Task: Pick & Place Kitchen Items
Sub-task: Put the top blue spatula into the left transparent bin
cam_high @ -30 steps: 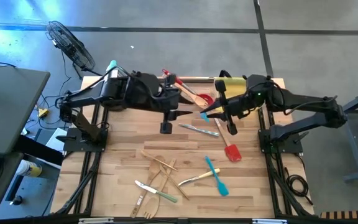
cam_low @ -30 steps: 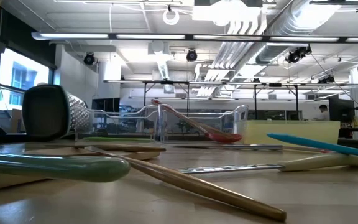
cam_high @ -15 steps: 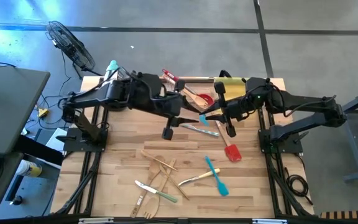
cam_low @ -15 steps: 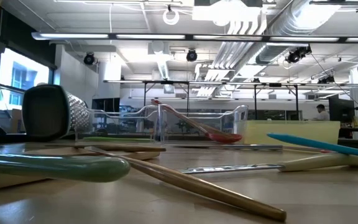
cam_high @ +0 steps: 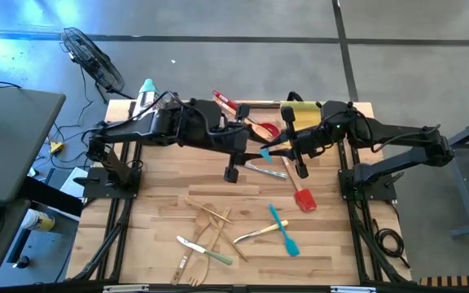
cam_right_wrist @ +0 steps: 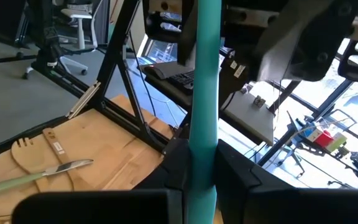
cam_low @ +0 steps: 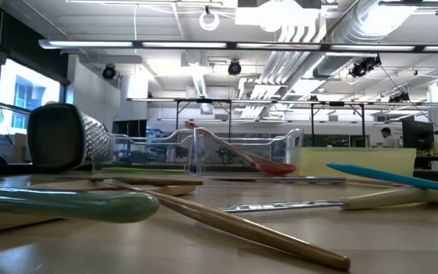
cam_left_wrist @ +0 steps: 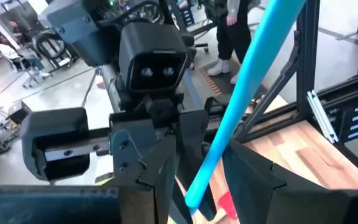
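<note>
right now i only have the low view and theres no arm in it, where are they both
observer: both hang over the far half of the table, the left tool and right tool facing each other, almost tip to tip.
operator: holding anything
observer: yes, one blue spatula is up in the air between them. Its handle runs between the fingers of both tools, and each looks shut on it.
operator: where's the red spatula, cant see it from down here
observer: the red spatula lies flat on the wood on the right arm's side, nearer to you than both tools and apart from them.
</note>
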You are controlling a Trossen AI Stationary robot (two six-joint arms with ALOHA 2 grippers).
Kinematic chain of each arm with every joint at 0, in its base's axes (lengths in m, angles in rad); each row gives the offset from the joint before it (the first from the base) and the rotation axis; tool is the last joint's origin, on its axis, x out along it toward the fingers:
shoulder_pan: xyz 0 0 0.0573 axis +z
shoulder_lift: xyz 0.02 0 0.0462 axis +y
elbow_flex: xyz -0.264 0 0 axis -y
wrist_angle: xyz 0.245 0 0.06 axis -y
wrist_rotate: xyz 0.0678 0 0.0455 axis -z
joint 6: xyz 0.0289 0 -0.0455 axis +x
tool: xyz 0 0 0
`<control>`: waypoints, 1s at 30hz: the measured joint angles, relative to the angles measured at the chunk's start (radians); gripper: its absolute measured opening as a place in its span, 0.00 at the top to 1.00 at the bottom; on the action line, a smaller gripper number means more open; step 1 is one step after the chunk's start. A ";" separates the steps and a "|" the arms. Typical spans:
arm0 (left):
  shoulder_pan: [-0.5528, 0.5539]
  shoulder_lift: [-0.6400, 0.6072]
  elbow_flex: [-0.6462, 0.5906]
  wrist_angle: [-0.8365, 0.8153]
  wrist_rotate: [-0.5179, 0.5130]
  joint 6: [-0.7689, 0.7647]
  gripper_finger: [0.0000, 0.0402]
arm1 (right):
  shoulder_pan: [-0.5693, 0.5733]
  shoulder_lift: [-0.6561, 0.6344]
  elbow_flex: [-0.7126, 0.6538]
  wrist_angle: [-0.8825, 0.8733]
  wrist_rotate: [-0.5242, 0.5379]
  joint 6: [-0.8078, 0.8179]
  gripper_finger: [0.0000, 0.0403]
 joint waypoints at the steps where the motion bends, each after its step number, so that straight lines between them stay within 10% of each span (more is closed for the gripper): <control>1: 0.000 0.000 0.000 0.004 0.000 0.000 0.68 | 0.000 0.000 0.000 0.000 0.000 0.000 0.91; 17: 0.000 0.006 0.000 0.003 0.000 0.000 0.70 | 0.000 0.000 0.000 -0.012 -0.004 -0.001 0.91; 30: 0.001 0.008 0.000 0.002 -0.043 0.015 0.96 | -0.015 0.001 0.000 -0.032 0.003 0.003 0.90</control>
